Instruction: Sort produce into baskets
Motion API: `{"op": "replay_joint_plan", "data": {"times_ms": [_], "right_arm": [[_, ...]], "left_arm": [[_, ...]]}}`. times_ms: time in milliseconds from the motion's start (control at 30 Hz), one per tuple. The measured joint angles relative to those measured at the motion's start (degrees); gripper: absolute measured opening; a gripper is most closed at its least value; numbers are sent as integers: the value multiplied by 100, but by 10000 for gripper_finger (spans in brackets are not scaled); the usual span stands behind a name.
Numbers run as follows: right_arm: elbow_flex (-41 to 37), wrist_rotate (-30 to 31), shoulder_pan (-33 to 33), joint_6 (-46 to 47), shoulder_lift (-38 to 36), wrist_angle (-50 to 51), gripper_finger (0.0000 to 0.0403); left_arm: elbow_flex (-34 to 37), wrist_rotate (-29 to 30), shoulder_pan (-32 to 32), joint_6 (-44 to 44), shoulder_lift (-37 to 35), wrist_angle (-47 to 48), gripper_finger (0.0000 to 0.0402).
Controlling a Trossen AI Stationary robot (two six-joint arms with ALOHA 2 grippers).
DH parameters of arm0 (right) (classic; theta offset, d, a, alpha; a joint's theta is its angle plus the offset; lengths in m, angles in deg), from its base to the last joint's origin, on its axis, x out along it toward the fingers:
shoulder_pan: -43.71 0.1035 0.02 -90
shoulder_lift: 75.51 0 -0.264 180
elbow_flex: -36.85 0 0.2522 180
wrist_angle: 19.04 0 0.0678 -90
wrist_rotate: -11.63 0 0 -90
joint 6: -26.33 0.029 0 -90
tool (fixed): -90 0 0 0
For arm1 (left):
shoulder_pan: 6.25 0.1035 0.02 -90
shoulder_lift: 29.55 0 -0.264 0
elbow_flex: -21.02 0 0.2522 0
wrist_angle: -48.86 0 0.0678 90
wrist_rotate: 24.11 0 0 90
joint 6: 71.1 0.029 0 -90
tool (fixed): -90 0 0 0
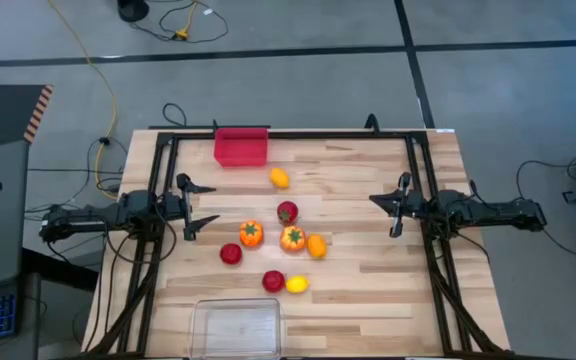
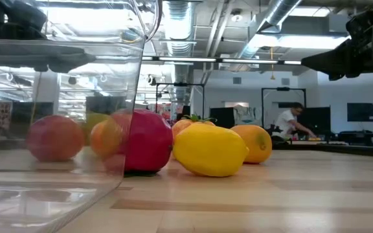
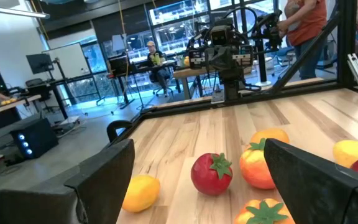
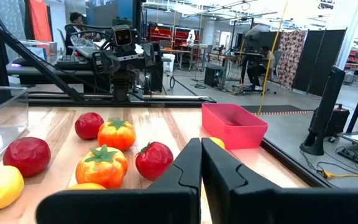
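Observation:
Eight toy produce pieces lie on the wooden table [image 1: 388,290]: a yellow-orange one [image 1: 280,178], a red one with a green stem [image 1: 287,212], two orange ones with green stems [image 1: 251,233] [image 1: 293,238], a plain orange one [image 1: 316,246], two red ones [image 1: 230,253] [image 1: 273,281] and a yellow one [image 1: 297,284]. The red bin [image 1: 240,146] stands at the far edge, the clear bin [image 1: 236,328] at the near edge. My left gripper [image 1: 206,205] hovers open and empty left of the produce; it also shows in the left wrist view [image 3: 197,148]. My right gripper [image 1: 388,212] is shut and empty on the right [image 4: 201,168].
A black frame [image 1: 288,135] runs along the table's far edge and both sides. Bare wood lies between the produce and my right gripper. In the low view the clear bin's wall [image 2: 57,129] stands close in front, with the yellow piece [image 2: 209,150] beside it. People are in the room behind.

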Motion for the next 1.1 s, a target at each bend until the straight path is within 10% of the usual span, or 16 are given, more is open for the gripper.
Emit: {"op": "replay_joint_plan", "data": {"times_ms": [1100], "right_arm": [[-7, 12, 20, 14, 0, -148, 37]], "left_arm": [[-1, 27, 2, -234, -1, -2, 347]]}}
